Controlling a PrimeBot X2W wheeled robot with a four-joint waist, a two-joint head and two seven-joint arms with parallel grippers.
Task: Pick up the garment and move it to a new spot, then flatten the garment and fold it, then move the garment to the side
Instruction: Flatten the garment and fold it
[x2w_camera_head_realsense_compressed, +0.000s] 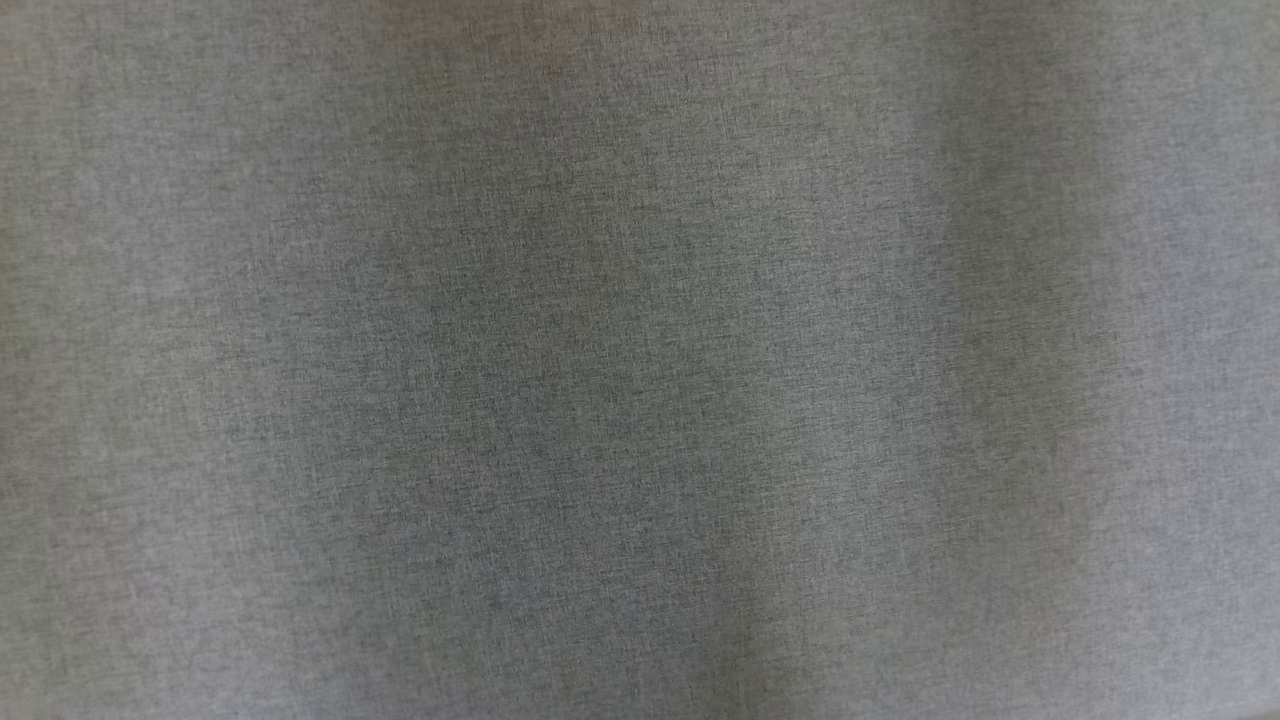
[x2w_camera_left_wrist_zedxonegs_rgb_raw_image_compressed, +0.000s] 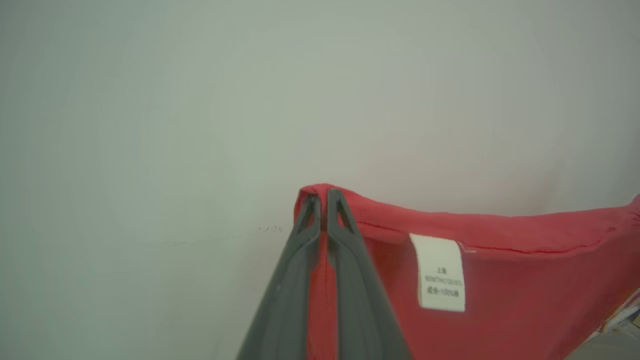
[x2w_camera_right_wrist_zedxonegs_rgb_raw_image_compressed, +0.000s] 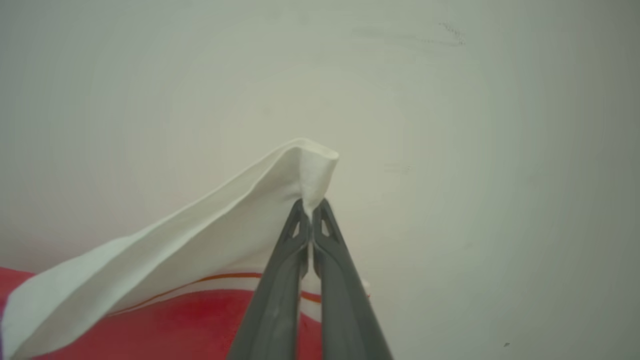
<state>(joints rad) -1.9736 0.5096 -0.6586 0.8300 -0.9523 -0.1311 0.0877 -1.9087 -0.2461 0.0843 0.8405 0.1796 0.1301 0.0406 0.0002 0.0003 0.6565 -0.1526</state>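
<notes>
The garment (x2w_camera_left_wrist_zedxonegs_rgb_raw_image_compressed: 500, 280) is red with a white part and carries a white care label (x2w_camera_left_wrist_zedxonegs_rgb_raw_image_compressed: 440, 272). My left gripper (x2w_camera_left_wrist_zedxonegs_rgb_raw_image_compressed: 322, 200) is shut on a red hem corner, lifted in front of a pale surface. In the right wrist view, my right gripper (x2w_camera_right_wrist_zedxonegs_rgb_raw_image_compressed: 312, 207) is shut on a white edge of the garment (x2w_camera_right_wrist_zedxonegs_rgb_raw_image_compressed: 210, 235), which has an orange stripe and red cloth below it. Woven grey fabric (x2w_camera_head_realsense_compressed: 640, 360) spans the head view; I cannot tell what it belongs to.
A plain pale surface (x2w_camera_left_wrist_zedxonegs_rgb_raw_image_compressed: 200, 100) with a faint dotted mark lies behind the left gripper. The same kind of pale surface (x2w_camera_right_wrist_zedxonegs_rgb_raw_image_compressed: 475, 175) lies behind the right gripper.
</notes>
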